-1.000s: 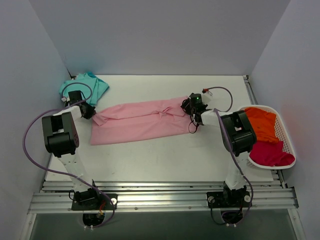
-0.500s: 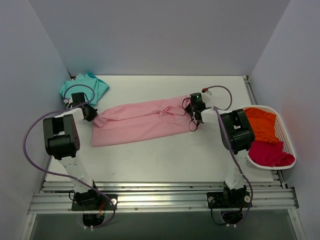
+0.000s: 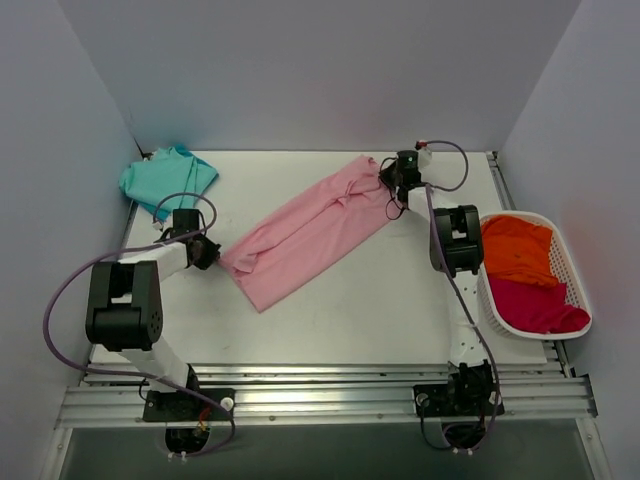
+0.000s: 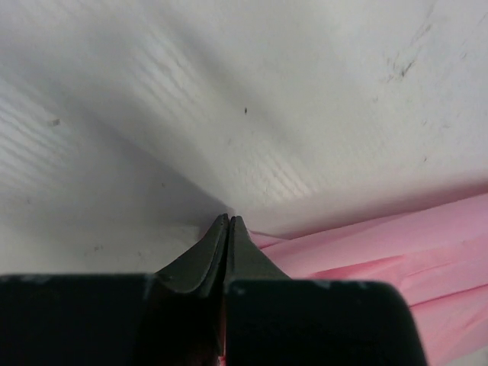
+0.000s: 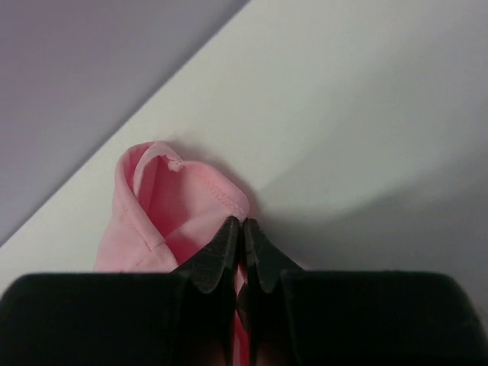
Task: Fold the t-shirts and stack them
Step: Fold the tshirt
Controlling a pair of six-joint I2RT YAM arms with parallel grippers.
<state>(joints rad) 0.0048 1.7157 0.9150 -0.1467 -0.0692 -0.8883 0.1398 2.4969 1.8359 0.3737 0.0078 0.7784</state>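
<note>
The light pink t-shirt [image 3: 305, 232] lies folded into a long strip, stretched diagonally from the table's left middle to the far right. My left gripper [image 3: 212, 254] is shut on its near left end; pink cloth [image 4: 396, 252] shows beside the closed jaws [image 4: 229, 221]. My right gripper [image 3: 385, 176] is shut on the far right end, pink cloth [image 5: 175, 202] bunched at the jaw tips [image 5: 242, 223]. The teal t-shirt [image 3: 165, 176] lies folded at the far left corner. The orange t-shirt [image 3: 520, 248] and magenta t-shirt [image 3: 535, 305] lie in the basket.
A white slotted basket [image 3: 578, 285] sits at the table's right edge. Grey walls close in on the left, back and right. A metal rail [image 3: 320, 395] runs along the near edge, with both arm bases.
The pink strip has swung from lying roughly level to a diagonal: my right gripper carried its end towards the far right, my left gripper drew its end nearer and rightward.
</note>
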